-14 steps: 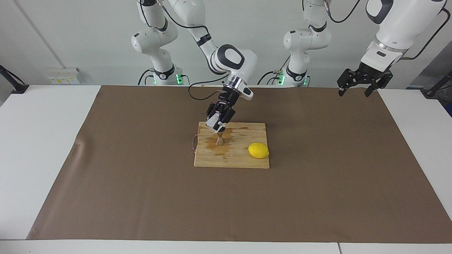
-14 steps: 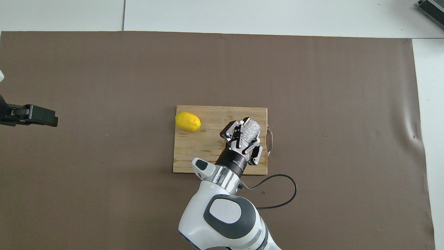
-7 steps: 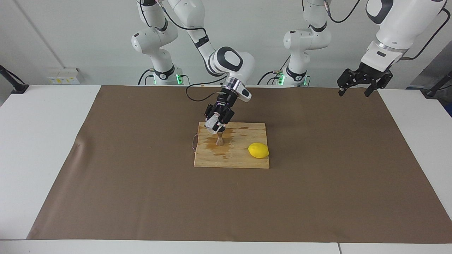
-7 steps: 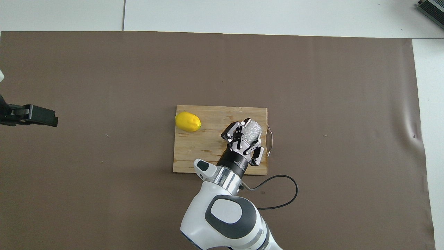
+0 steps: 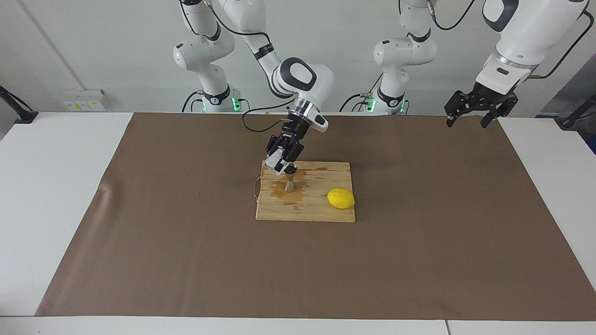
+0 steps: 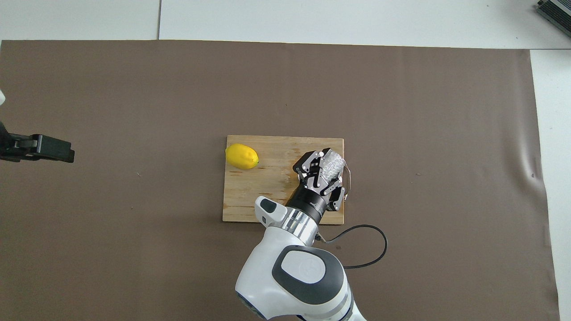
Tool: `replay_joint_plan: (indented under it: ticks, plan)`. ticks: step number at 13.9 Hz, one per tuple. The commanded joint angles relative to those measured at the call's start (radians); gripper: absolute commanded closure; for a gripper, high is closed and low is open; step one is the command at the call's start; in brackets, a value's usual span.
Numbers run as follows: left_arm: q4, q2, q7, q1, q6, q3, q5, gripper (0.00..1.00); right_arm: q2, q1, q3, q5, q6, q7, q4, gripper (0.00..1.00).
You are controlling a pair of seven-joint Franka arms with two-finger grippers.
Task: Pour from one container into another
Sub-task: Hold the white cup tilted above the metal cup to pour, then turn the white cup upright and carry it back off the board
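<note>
Gripping: our right gripper (image 5: 278,164) pinches the tilted glass cup (image 5: 273,164) at the jigger's (image 5: 289,182) ten o'clock.
Risk: we judge any pour misses, wetting the board (image 5: 321,207).
Waiting: left gripper (image 5: 468,110), fingers spread.

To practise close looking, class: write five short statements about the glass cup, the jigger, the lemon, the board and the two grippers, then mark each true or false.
1. The right gripper holds the glass cup. True.
2. The jigger lies on its side. False: it stands upright on the cutting board.
3. The lemon lies on the board. True.
4. The left gripper holds the lemon. False: it waits, holding nothing.
5. The board is dry. False: a wet stain surrounds the jigger.
</note>
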Motion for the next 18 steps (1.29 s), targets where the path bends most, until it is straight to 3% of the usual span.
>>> replay_joint_plan:
  ticks: [1,10,18]
  plan:
    - [-0.027,-0.025,-0.01,0.006,0.001,-0.001,-0.009,0.0,-0.01,-0.039,0.008,0.064,0.044,-0.009,0.032,0.81]
    - [-0.027,-0.025,-0.01,0.006,0.001,-0.001,-0.009,0.0,-0.061,-0.185,0.006,0.278,0.153,-0.014,0.037,0.81]
    - [-0.027,-0.025,-0.01,0.006,0.001,-0.001,-0.009,0.0,-0.093,-0.371,0.005,0.62,0.187,-0.188,0.02,0.81]
